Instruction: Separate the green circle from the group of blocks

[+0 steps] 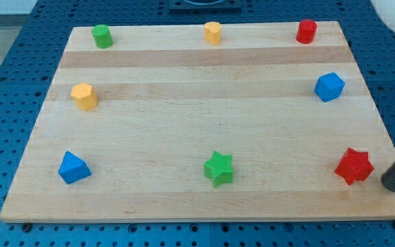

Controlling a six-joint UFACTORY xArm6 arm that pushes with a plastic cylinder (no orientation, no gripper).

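The green circle (102, 36) stands alone at the board's top left corner. My tip (391, 184) is at the view's bottom right, at the board's right edge, just right of the red star (354, 166). It is far from the green circle. A green star (219, 168) sits at the bottom middle.
A yellow block (212, 32) stands at the top middle and a red cylinder (306, 31) at the top right. A blue block (329, 86) is at the right, a yellow hexagon (84, 95) at the left, a blue triangle (73, 168) at the bottom left. The wooden board (197, 89) lies on a blue perforated table.
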